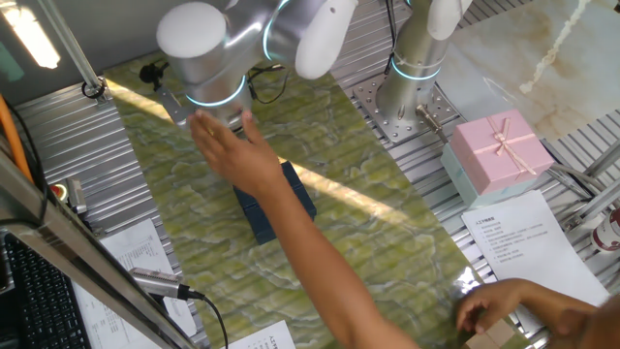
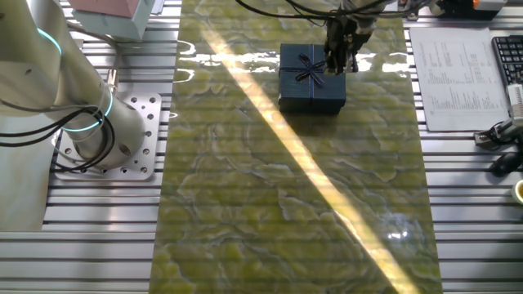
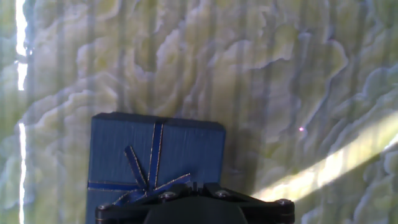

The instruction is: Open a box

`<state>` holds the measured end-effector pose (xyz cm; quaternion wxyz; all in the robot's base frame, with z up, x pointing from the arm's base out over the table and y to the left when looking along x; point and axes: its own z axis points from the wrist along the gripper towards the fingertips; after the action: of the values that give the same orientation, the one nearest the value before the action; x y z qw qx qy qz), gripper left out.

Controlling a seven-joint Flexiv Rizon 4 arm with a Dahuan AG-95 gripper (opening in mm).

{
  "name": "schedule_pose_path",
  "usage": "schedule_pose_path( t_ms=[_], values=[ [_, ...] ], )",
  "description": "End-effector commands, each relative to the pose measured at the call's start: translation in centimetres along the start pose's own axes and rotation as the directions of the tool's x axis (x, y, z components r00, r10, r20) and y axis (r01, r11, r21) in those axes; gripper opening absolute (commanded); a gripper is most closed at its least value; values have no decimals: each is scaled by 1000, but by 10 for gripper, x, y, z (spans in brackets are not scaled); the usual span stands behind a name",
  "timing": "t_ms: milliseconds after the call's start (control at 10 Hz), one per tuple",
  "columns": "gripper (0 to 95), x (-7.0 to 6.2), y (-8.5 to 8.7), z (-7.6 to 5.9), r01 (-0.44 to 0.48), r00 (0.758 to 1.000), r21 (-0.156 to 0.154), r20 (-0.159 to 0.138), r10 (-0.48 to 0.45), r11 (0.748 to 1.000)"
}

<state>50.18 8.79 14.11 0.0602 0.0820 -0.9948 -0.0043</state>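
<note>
Hand view looks straight down on the box, a dark navy square with its lid on and a thin ribbon crossing the top into a small bow. Its sides run nearly parallel to the edges of that picture, turned only slightly, and being square it has no longer side to speak of. It sits on the green marbled mat, with a stripe of sunlight slanting across the mat to its right. At the bottom edge the black gripper covers the near side of the box; its closed fingers show there.

From the other fixed view, the box rests near the far end of the mat, its edges roughly in line with the mat's edges. The gripper hangs over the box's right-hand part, beside the bow; its fingers are closed.

From one fixed view, a person's arm reaches across the mat and hides most of the box, while the hand lies against the robot's wrist. A pink box with a bow stands off the mat near the robot's base, next to a printed sheet.
</note>
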Motion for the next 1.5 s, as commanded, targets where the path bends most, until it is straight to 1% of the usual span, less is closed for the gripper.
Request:
schedule_pose_path(
  t_ms=[100, 200, 300, 400, 500, 600, 700, 900, 1000, 1100, 1300, 1400, 1500],
  values=[
    [0, 0, 2, 0, 49, 999, 1, 3, -49, 999],
    [0, -1, 6, 1, 47, 999, 7, 20, -47, 999],
    [0, -1, 9, 2, 44, 998, 12, 45, -45, 999],
    [0, -1, 16, 4, 22, 997, 4, 75, -23, 1000],
    [190, 0, 19, 5, 24, 997, -5, 73, -23, 1000],
    [190, 0, 24, 7, 34, 996, 2, 80, -34, 999],
    [190, 0, 27, 8, 35, 996, 4, 78, -35, 999],
    [190, 1, 35, 12, 38, 996, 2, 79, -38, 999],
    [190, 0, 40, 17, 41, 996, 1, 80, -41, 999],
    [190, -1, 40, 21, 49, 995, 1, 83, -49, 999],
    [190, -2, 40, 27, 64, 993, 2, 99, -64, 998],
    [190, -2, 40, 28, 68, 992, 3, 103, -68, 998],
    [190, -1, 44, 30, 69, 992, 3, 106, -69, 998]
  ],
)
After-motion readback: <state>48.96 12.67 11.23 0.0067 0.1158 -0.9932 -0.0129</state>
